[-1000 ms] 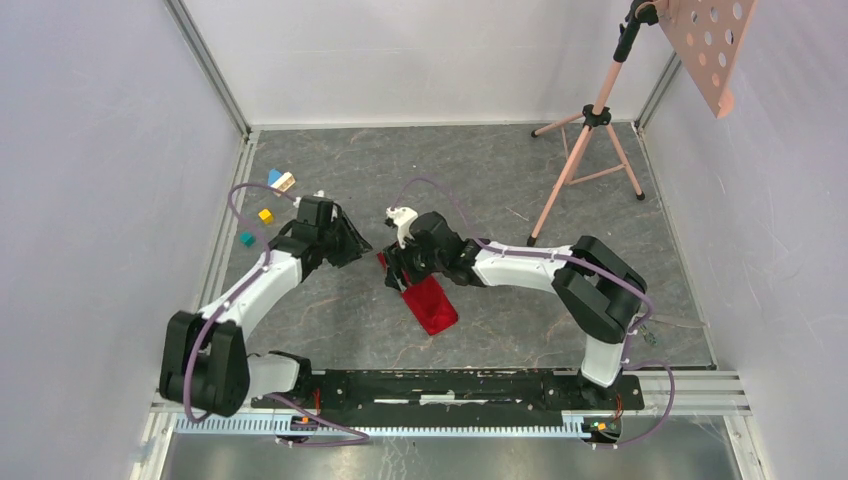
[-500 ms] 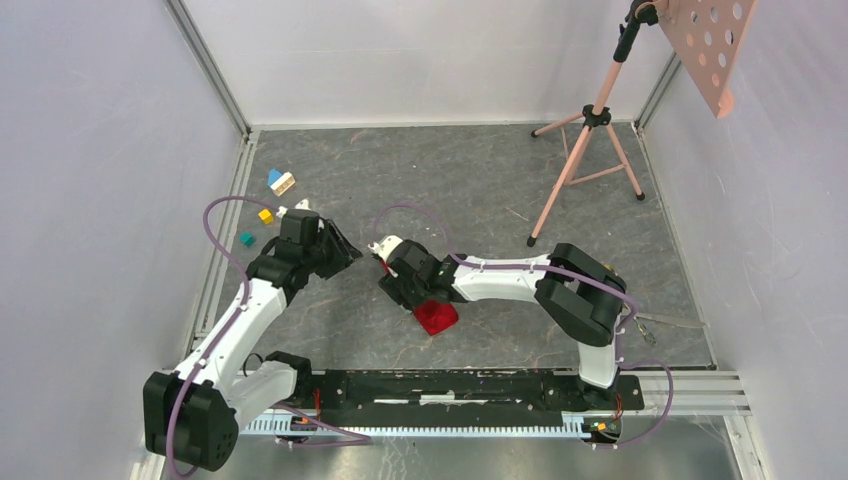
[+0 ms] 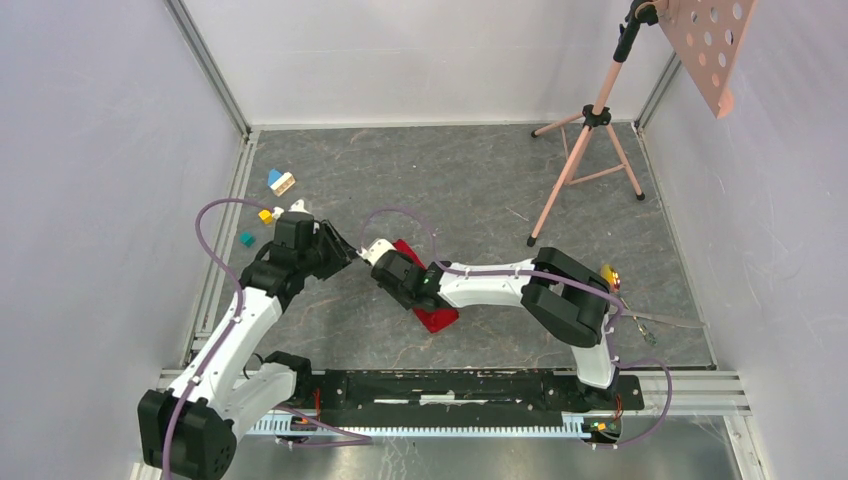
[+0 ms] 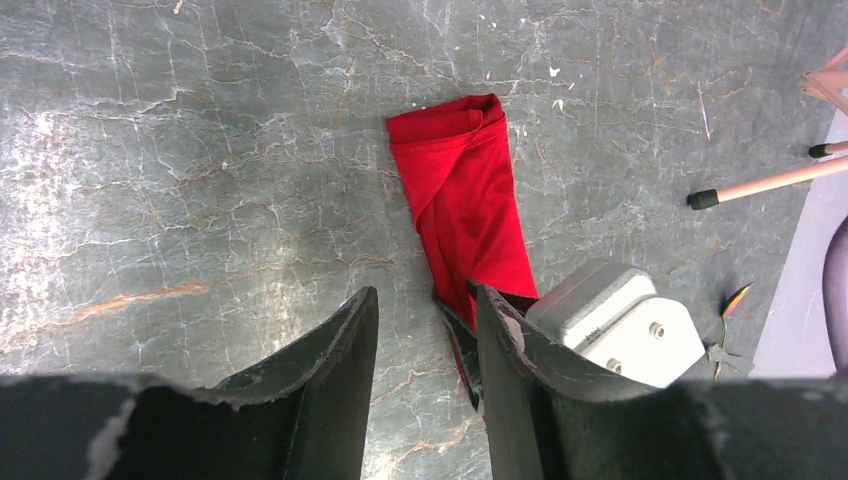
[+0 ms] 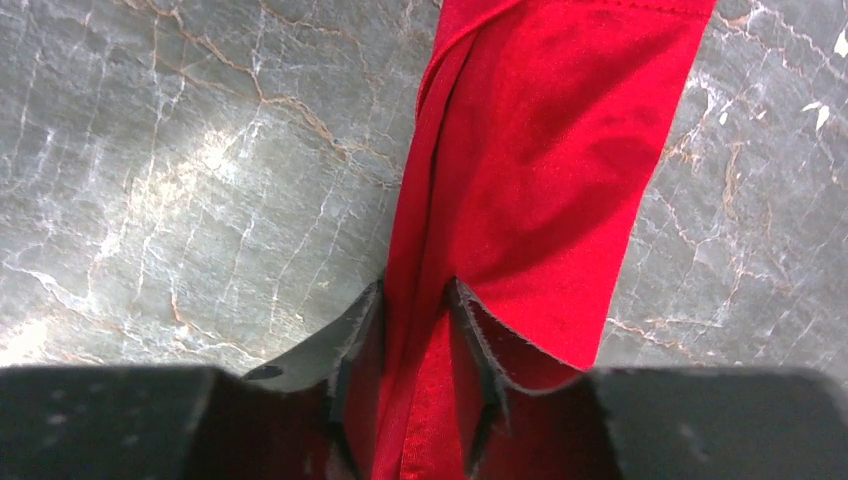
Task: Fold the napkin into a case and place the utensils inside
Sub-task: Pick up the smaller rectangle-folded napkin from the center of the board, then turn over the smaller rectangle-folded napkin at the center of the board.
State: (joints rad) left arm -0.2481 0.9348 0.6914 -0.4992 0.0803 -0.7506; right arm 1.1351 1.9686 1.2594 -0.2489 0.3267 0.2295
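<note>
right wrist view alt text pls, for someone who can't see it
The right gripper pinches a raised fold of the bright red napkin between its two dark jaws. The napkin lies as a long folded strip on the grey marbled table, running out the top.

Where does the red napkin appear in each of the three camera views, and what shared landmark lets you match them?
Top view: napkin at the picture's centre, partly covered from above.
Left wrist view: napkin at centre, lying just beyond the jaws.
Right wrist view: napkin from top centre down between the jaws.
Shared landmark: the right gripper, pinching one long side of the napkin.
</note>
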